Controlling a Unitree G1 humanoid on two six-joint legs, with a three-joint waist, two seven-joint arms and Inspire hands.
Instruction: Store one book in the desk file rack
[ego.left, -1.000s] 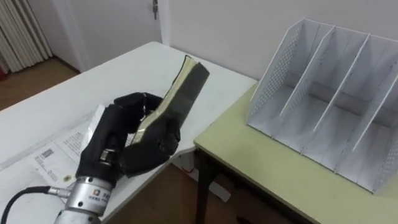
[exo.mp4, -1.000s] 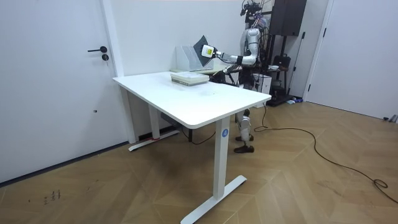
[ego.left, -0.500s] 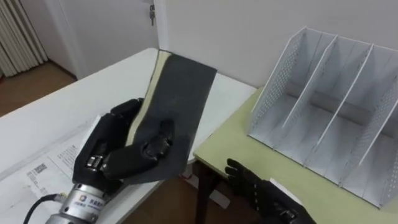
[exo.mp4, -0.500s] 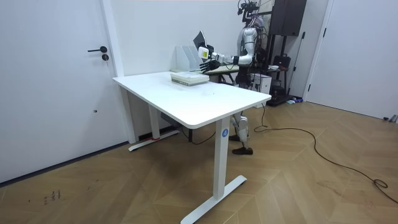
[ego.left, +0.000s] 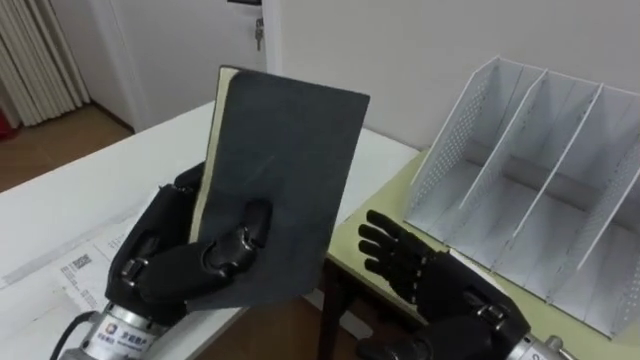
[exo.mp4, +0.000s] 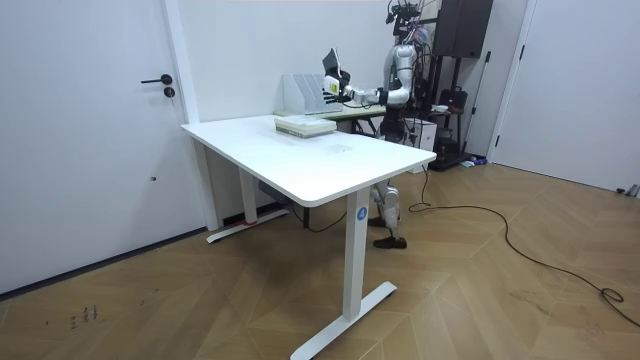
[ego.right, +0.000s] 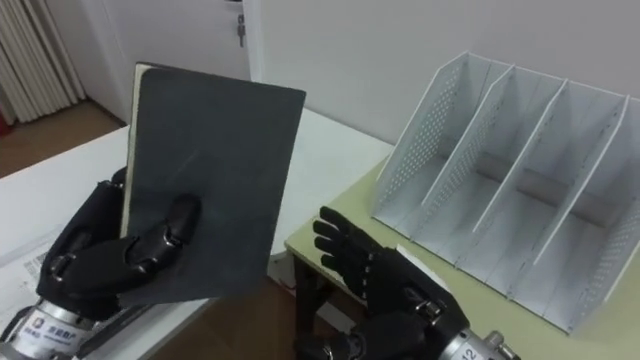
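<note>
- While its thumb pressed across the front cover and its fingers curled behind, the robot's left hand (ego.left: 150, 268) was clamped on the lower corner of a thin dark-grey book with cream page edges (ego.left: 280, 170).
- That book stood nearly upright above the left hand, cover facing the head camera; I judged this a way of bringing it toward the standing pose a slot needs.
- To the right of the book, the right hand (ego.left: 440, 290) hovered with fingers spread and apart, holding nothing, probably ready to steady the free edge.
- Beyond the right hand's fingertips sat the white perforated file rack with slanted dividers (ego.left: 450, 130), its compartments bare, on a pale-green desk top (ego.left: 385, 195).
- Below the left hand lay the white table (ego.left: 100, 190), with printed paper sheets (ego.left: 75, 268) on it.
- Storing was not yet done: the book was well apart from the rack.
</note>
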